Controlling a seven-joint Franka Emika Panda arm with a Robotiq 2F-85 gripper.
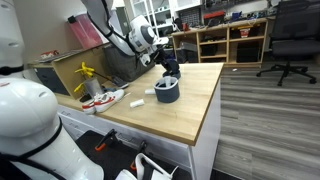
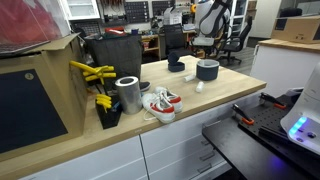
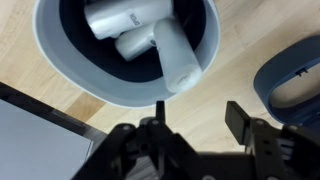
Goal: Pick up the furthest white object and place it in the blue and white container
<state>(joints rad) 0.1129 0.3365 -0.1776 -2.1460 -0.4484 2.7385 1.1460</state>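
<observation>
Claw (image 3: 195,135) wide, empty | blue and white container (image 3: 50,55): pale rim, dark inside | w/ maybe 3 white tubes (image 3: 172,58)

You're working at a light wood counter (image 1: 185,110) over grey plank flooring (image 1: 270,125); behind it stand open wooden shelves (image 1: 232,40) and a black office chair (image 1: 290,40).

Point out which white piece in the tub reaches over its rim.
The longest white cylinder, nearest the gripper in the wrist view: its end overlaps the pale rim of the tub; the other two white pieces lie wholly inside.
</observation>
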